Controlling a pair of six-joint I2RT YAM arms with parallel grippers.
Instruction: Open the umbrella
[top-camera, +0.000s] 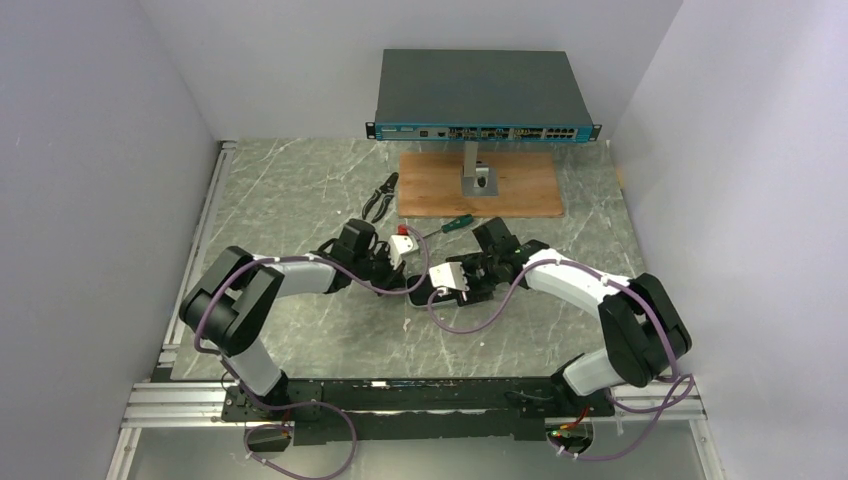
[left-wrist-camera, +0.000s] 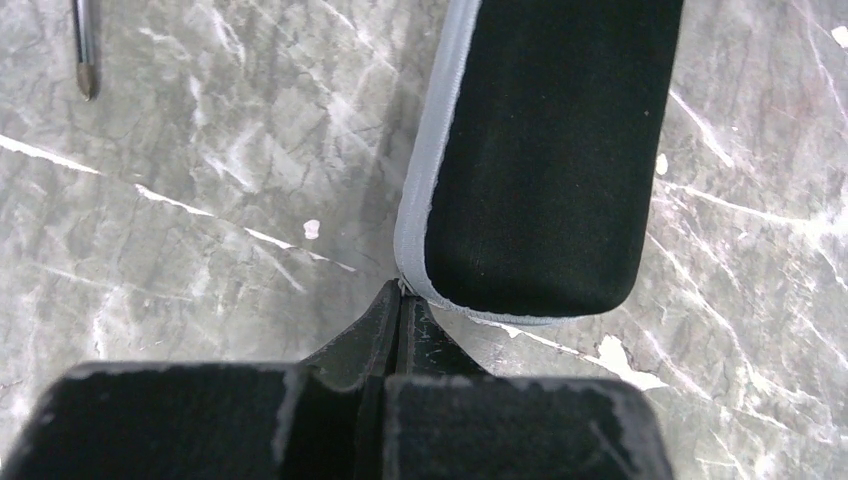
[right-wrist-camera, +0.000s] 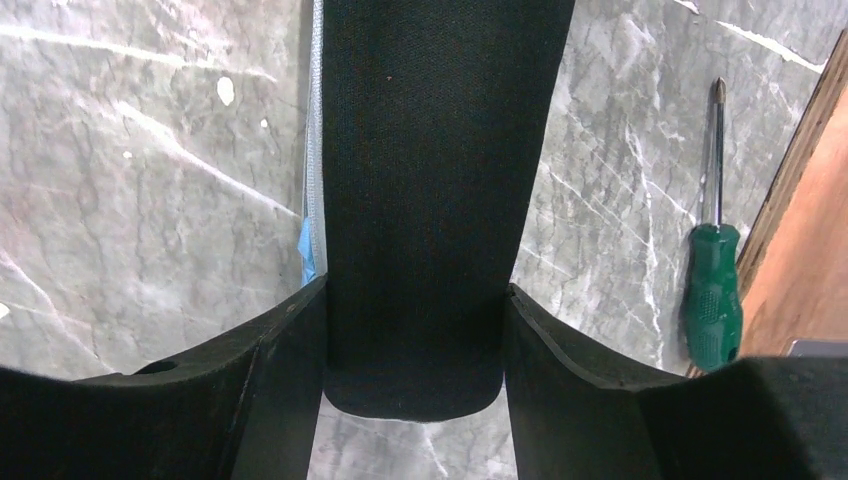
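The umbrella (top-camera: 420, 292) lies folded on the marble table between my two arms, a black oblong (left-wrist-camera: 540, 150) with a pale grey-blue trim along one side. My left gripper (left-wrist-camera: 402, 295) is shut, and its tips pinch a small bit of that pale trim at the oblong's near corner. My right gripper (right-wrist-camera: 415, 295) is shut on the opposite end of the umbrella (right-wrist-camera: 430, 150), one finger pressed against each long side. No shaft or handle shows, only a bit of blue canopy.
A green-handled screwdriver (right-wrist-camera: 712, 300) lies just beyond the right gripper, beside a wooden board (top-camera: 480, 185). The board carries a stand with a network switch (top-camera: 485, 95). Black pliers (top-camera: 380, 197) lie left of the board. Walls close in on both sides.
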